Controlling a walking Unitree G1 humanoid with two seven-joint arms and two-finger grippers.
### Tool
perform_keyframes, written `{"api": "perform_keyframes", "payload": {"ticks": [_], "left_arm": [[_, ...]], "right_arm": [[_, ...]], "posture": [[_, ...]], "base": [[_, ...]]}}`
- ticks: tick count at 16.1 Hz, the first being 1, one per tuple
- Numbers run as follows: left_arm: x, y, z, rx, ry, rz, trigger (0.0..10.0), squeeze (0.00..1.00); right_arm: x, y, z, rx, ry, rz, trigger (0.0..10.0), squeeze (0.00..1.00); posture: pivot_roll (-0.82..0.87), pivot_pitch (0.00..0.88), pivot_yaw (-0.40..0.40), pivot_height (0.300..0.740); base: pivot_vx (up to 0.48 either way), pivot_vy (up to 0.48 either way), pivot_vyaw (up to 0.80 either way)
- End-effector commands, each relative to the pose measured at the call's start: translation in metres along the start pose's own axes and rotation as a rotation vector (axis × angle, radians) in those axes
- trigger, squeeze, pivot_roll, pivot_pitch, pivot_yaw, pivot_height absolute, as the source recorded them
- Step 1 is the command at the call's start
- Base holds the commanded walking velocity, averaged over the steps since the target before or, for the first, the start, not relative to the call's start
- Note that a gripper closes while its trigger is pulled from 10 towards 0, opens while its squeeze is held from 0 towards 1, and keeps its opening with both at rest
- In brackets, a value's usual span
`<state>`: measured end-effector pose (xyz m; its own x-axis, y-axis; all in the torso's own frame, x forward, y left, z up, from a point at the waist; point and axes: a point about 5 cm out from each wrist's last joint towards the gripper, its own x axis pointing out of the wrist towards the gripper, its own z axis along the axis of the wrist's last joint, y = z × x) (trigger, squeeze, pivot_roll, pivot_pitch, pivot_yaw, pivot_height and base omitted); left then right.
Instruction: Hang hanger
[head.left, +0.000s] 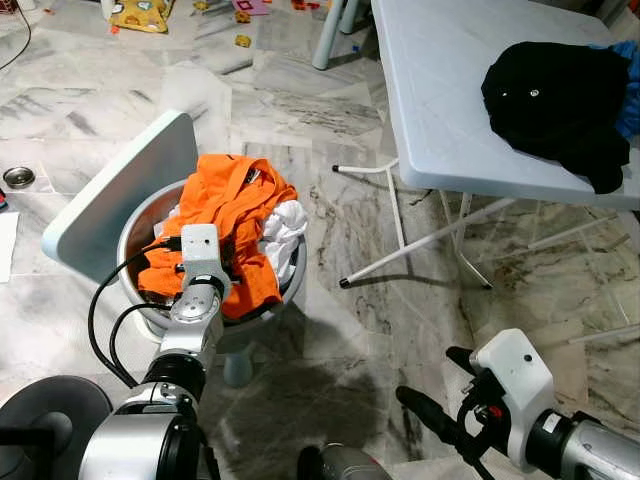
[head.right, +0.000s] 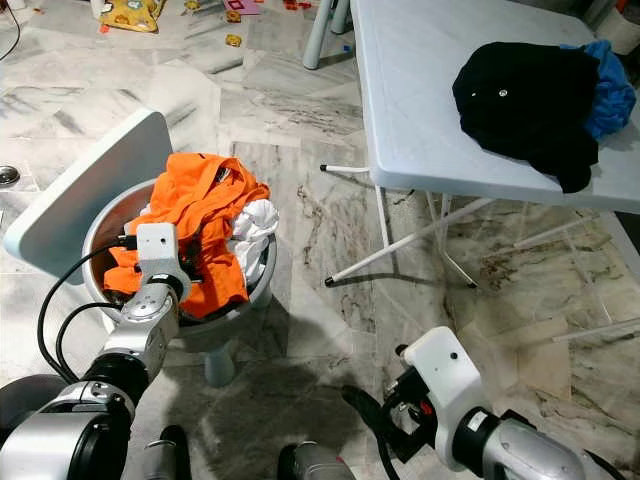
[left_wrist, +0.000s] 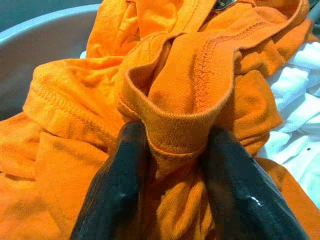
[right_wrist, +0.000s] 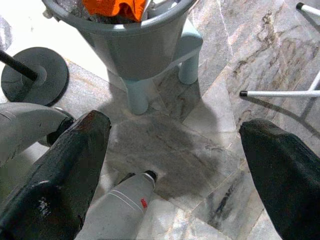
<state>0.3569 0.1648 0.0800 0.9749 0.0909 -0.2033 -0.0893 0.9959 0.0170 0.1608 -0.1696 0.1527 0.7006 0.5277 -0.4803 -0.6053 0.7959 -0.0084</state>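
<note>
Two pincers: left pincer (left_wrist: 172, 165) pinches orange shirt (head.left: 225, 215) in grey basket (head.left: 135, 225), nine o'clock; right pincer (right_wrist: 175, 165) gapes empty, five o'clock.
Hanger: unclear, possibly inside shirt.
Progress: hanging undone.

Uneven indoor light, soft shadows on the marble floor (head.left: 350, 250); close wrist view slightly blurred.

Grey-veined marble floor (head.left: 300, 110) spreads everywhere, glossy under bright light. A white folding tabletop (head.left: 440, 90) on thin white legs stands at the right, dark clothing heaped on it. Small toys (head.left: 140, 14) litter the far floor.
</note>
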Motion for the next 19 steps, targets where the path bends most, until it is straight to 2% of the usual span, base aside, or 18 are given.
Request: {"api": "perform_keyframes", "payload": {"ticks": [1, 9, 12, 17, 19], "left_arm": [[-0.001, -0.008, -0.003, 0.007, 0.003, -0.029, 0.0, 0.0], [-0.002, -0.006, -0.001, 0.012, -0.038, -0.019, 0.0, 0.0], [-0.004, -0.006, 0.0, -0.002, -0.074, -0.009, 0.0, 0.0], [-0.005, -0.001, 0.005, -0.008, -0.131, -0.014, 0.0, 0.0], [-0.011, -0.006, 0.006, 0.012, -0.206, -0.025, 0.0, 0.0]], "right_arm": [[0.001, -0.001, -0.002, 0.003, 0.008, -0.006, 10.0, 0.0], [0.003, -0.002, -0.003, 0.006, 0.005, -0.013, 10.0, 0.0], [0.01, -0.004, -0.002, 0.006, -0.01, -0.015, 10.0, 0.0], [0.029, -0.01, 0.0, 0.016, -0.06, -0.029, 10.0, 0.0], [0.047, -0.015, 0.003, 0.019, -0.104, -0.037, 10.0, 0.0]], "posture": [[-0.42, 0.237, -0.208, 0.74], [-0.42, 0.228, -0.205, 0.74], [-0.4, 0.205, -0.194, 0.74], [-0.35, 0.134, -0.149, 0.74], [-0.31, 0.087, -0.123, 0.74]], "base": [[0.0, 0.0, 0.0], [0.0, 0.0, 0.0], [0.0, 0.0, 0.0], [0.0, 0.0, 0.0], [0.0, 0.0, 0.0]]}}
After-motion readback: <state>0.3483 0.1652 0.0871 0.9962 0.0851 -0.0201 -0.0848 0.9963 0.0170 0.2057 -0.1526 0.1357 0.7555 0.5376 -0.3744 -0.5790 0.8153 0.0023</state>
